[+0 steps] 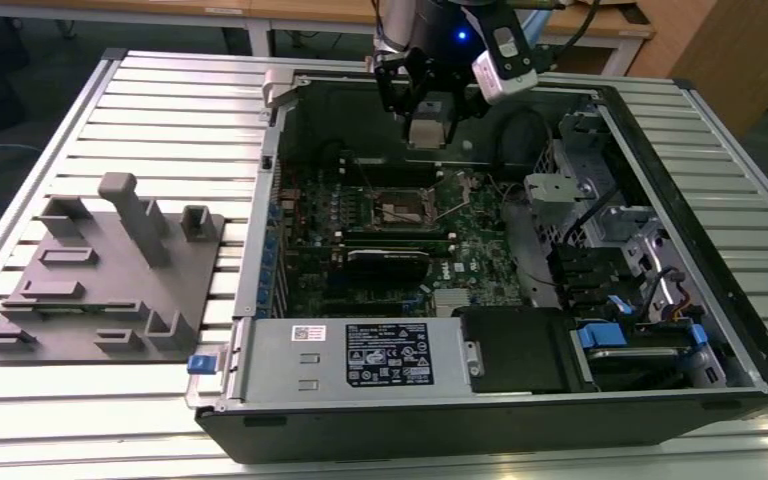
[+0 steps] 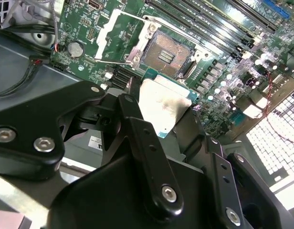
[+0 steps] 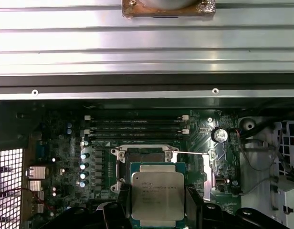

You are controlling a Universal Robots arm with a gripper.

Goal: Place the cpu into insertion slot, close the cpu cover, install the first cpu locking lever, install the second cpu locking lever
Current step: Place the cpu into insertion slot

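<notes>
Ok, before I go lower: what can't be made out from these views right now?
- Underside of the cpu: it faces away from the camera in both wrist views.
- Near part of the insertion slot: in the first wrist view, the cpu covers it.
- Slot contacts: too small to make out in the exterior view.
- Where the gripper meets the cpu's edges: in the second wrist view, the gripper's black body hides it.

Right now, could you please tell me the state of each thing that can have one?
gripper: shut on the cpu
cpu: held aloft, not seated
insertion slot: uncovered, empty
cpu cover: swung open
computer case: side open
</notes>
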